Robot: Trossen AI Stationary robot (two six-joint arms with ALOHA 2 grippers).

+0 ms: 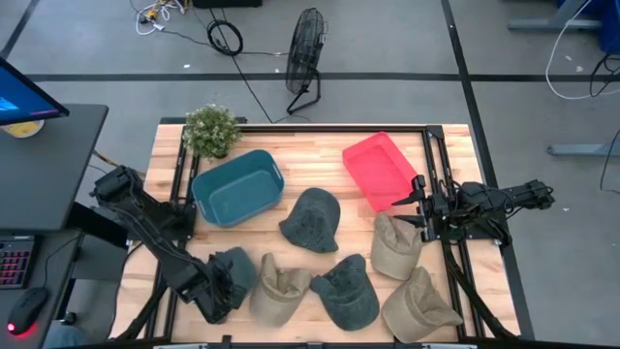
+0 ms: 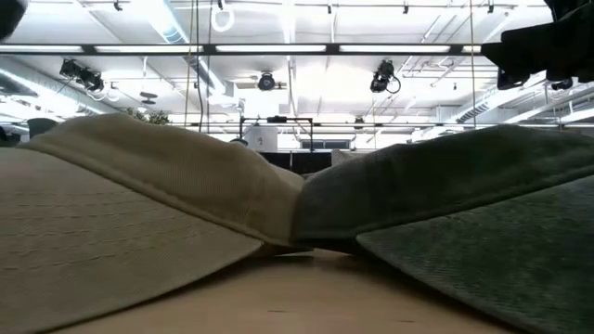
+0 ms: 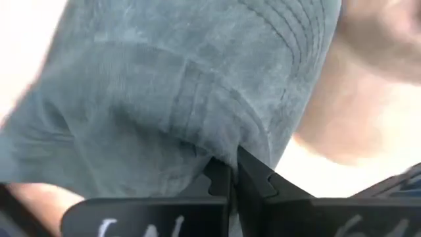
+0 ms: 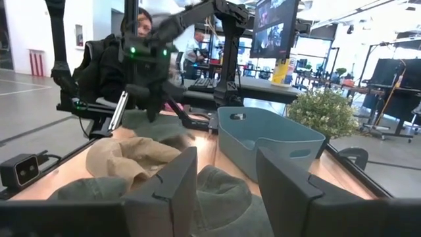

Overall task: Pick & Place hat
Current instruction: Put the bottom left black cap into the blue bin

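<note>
Teal bin [image 1: 237, 186]: on the counter [image 1: 329, 160], up-table from the left pincer [image 1: 221, 288], well apart from it; seen open-topped ahead of the right pincer [image 4: 227, 178] in the right wrist view.
Red tray [image 1: 380, 171]: just beside the right pincer, on its far side, tilted to the counter's edges.
Potted plant [image 1: 212, 130]: at the far corner, touching the teal bin's rim side.
Floor fan [image 1: 306, 58]: off the counter, well beyond both pincers.
Person [image 4: 139, 25]: seated behind the counter, partly hidden by the left arm.
Monitor [image 1: 24, 97]: on a desk outside the left pincer.
</note>
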